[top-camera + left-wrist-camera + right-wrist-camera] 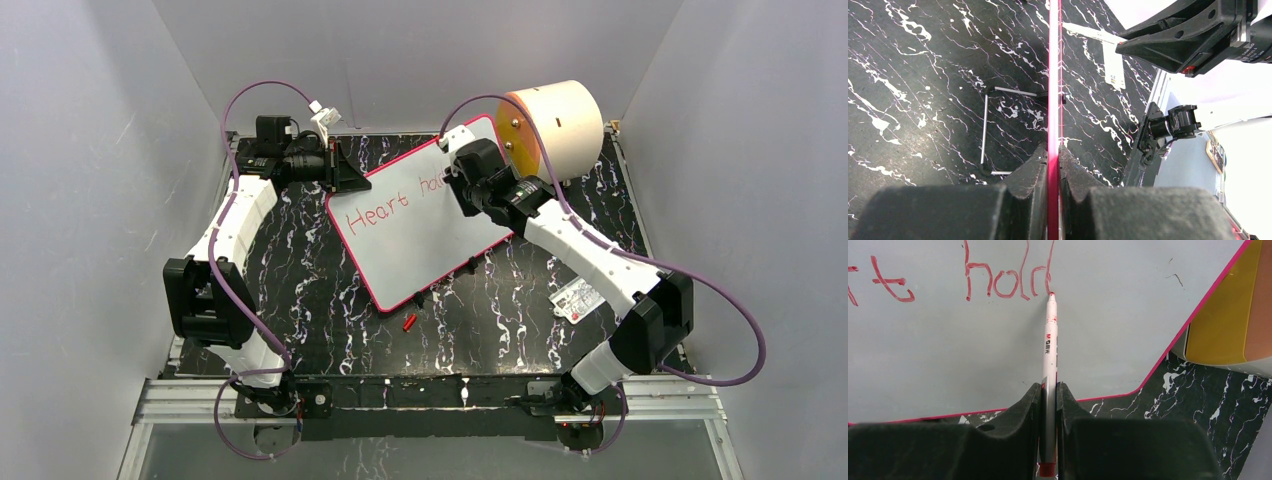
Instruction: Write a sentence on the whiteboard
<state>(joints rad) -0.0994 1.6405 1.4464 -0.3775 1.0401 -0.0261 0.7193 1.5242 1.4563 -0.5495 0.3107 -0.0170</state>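
From above, the black right claw (455, 185) hides the end of the red handwritten marker sentence (378, 215); the right wrist view's left edge crops its first word. The small red piece (408, 322) on the black marbled tabletop (500, 325) looks like a marker cap.

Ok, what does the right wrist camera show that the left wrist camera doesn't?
Only the right wrist view shows the red tip of the right pincer's white marker touching the whiteboard at the end of "hold" in the sentence, plus a cylinder with a yellowish face. Only the left wrist view shows the left pincer clamping the board edge-on, and a wire stand beside it. Both show the pink rim and the black marbled table.
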